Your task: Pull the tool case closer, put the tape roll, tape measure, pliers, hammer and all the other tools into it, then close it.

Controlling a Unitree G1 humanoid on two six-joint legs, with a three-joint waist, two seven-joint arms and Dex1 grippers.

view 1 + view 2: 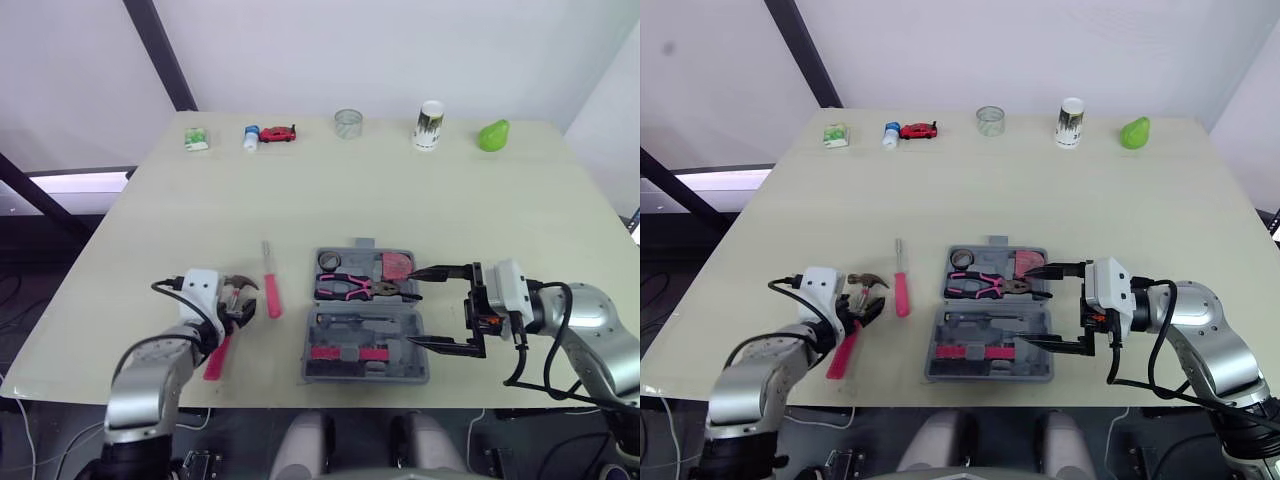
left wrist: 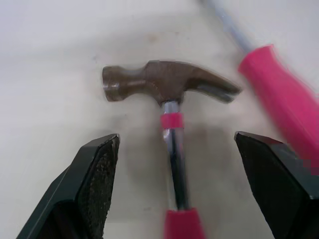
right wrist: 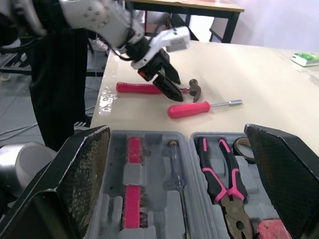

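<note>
The grey tool case (image 1: 365,345) lies open near the table's front edge. Its far half holds the pink-handled pliers (image 1: 345,288), the tape roll (image 1: 330,261) and the red tape measure (image 1: 398,266). My right gripper (image 1: 432,308) is open at the case's right side, its fingers spanning both halves. To the left of the case lies the hammer (image 2: 164,82) with a pink grip. My left gripper (image 1: 235,303) is open and straddles its shaft just behind the head, fingers (image 2: 97,174) apart from it. A pink screwdriver (image 1: 271,290) lies between hammer and case.
Along the table's far edge stand a green box (image 1: 197,138), a small bottle with a red toy car (image 1: 278,133), a glass cup (image 1: 348,123), a white can (image 1: 429,125) and a green pear-shaped object (image 1: 493,135). The table's front edge runs just below the case.
</note>
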